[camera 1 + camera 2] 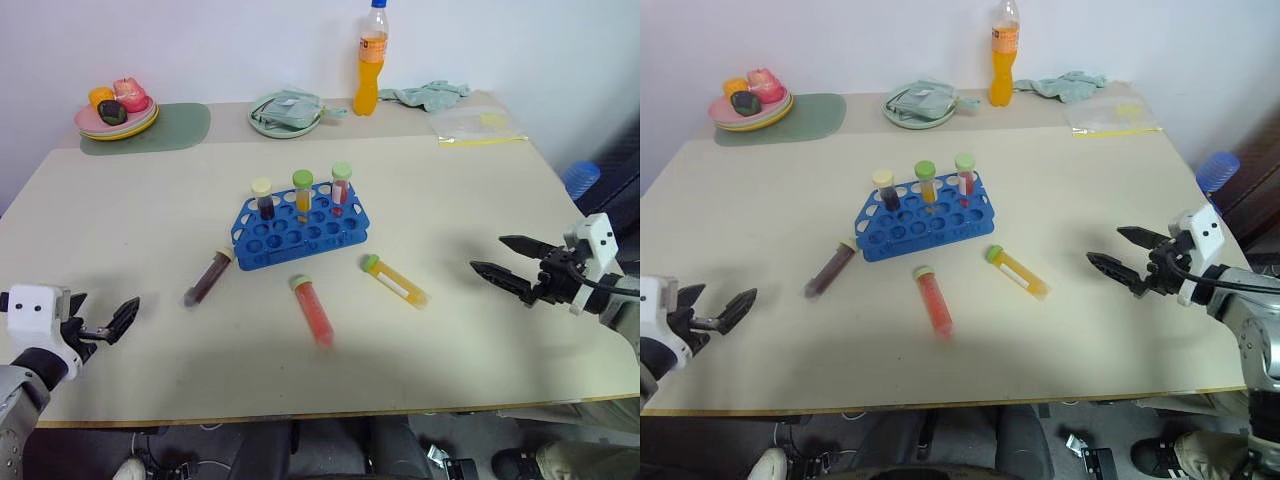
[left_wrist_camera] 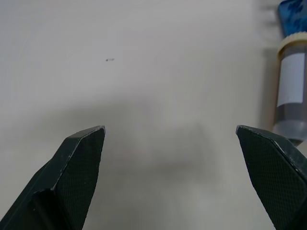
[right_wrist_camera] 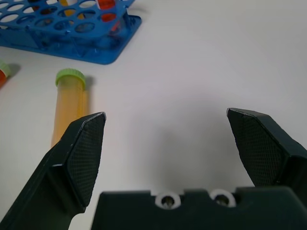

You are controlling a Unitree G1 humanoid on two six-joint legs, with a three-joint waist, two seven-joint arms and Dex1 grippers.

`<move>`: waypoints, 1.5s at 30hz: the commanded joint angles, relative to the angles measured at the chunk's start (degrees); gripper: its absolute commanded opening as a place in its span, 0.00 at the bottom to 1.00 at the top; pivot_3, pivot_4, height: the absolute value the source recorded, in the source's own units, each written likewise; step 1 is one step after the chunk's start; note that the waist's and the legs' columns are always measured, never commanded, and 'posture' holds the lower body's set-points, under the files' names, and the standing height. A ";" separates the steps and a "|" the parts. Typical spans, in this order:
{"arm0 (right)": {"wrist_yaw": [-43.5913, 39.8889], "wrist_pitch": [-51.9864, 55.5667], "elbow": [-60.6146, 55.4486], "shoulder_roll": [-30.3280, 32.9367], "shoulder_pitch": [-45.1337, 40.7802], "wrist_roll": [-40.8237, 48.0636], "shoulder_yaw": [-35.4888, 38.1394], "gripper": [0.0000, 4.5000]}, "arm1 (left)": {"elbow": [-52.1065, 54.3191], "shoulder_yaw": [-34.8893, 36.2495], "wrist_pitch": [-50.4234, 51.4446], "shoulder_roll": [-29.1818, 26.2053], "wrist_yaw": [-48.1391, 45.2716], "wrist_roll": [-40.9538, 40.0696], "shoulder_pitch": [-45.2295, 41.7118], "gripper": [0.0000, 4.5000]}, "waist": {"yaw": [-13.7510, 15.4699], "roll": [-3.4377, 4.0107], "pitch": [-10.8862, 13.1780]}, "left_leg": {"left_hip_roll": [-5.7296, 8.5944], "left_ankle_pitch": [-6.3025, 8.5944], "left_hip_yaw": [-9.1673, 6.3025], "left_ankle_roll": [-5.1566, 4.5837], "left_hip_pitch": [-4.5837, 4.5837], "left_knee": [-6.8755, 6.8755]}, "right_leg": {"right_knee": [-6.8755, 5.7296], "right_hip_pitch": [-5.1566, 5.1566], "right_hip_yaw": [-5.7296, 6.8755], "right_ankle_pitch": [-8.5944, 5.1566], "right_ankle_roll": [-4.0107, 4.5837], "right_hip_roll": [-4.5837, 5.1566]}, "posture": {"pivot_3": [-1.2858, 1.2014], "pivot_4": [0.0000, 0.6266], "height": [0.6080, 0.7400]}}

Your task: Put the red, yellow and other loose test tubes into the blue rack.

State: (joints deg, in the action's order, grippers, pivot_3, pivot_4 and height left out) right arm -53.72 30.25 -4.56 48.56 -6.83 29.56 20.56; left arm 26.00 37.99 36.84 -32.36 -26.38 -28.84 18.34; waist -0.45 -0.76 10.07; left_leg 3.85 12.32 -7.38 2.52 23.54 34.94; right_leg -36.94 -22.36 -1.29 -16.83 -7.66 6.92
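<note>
Watching my two grippers, left (image 1: 128, 312) and right (image 1: 497, 256), both gaping wide and empty above the table (image 1: 480, 190). Ahead, between them, stands the blue rack (image 1: 300, 227); nearer lie the dark tube (image 1: 208, 278), red tube (image 1: 313, 311) and yellow tube (image 1: 396, 281). A clumsy pinch could roll them away.

Three test tubes (image 1: 302, 195) stand in one blue rack (image 1: 300, 230), and three loose tubes (image 1: 313, 310) lie on the table (image 1: 480, 220).

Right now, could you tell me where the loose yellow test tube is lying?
The yellow test tube lies flat on the table, just right of the red tube and in front of the blue rack.
</note>
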 commanded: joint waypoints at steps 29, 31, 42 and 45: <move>11.21 16.33 -19.32 -0.58 -8.87 4.53 -7.38 0.99 | -4.20 -8.60 -5.33 0.06 -1.21 0.19 -13.32 1.00 | -0.10 0.01 0.01 | 0.18 0.01 -0.07 -0.02 0.04 0.03 | -0.02 -0.02 0.01 0.09 -0.17 0.00 | 0.52 0.24 1.00; 12.44 20.14 -22.55 -0.77 -9.59 6.28 -8.71 0.99 | -4.70 -9.11 -5.72 -0.15 -1.85 0.15 -13.66 1.00 | -0.19 0.01 0.01 | 0.17 0.01 -0.07 -0.02 0.04 0.02 | -0.05 -0.07 0.01 0.09 -0.17 -0.01 | 0.52 0.24 1.00; 42.82 62.25 -17.68 -23.20 -32.33 31.88 -14.20 0.99 | 0.34 -15.87 -8.72 -4.96 -16.16 -2.39 -10.09 1.00 | -0.28 -0.02 0.01 | 0.02 0.01 -0.12 -0.02 0.10 -0.04 | -0.08 -0.20 -0.03 0.03 0.03 -0.04 | 0.52 0.24 1.00; 58.57 62.25 -8.21 -27.87 -35.03 40.34 -15.52 0.99 | 1.94 -18.71 -9.43 -7.61 -20.61 -2.04 -7.80 1.00 | -0.17 0.02 0.03 | 0.12 0.01 -0.18 -0.02 0.17 -0.09 | -0.03 -0.23 -0.02 0.02 0.04 0.06 | 0.52 0.24 1.00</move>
State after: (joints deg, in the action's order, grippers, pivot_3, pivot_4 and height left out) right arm -1.77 92.13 -14.92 21.17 -40.59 65.53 4.68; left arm 25.88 20.09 28.73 -39.10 -44.91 -30.54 10.15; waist -0.62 -0.75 10.10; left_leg 3.99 12.32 -7.56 2.50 23.74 34.85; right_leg -36.96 -22.61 -1.33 -16.81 -7.61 7.00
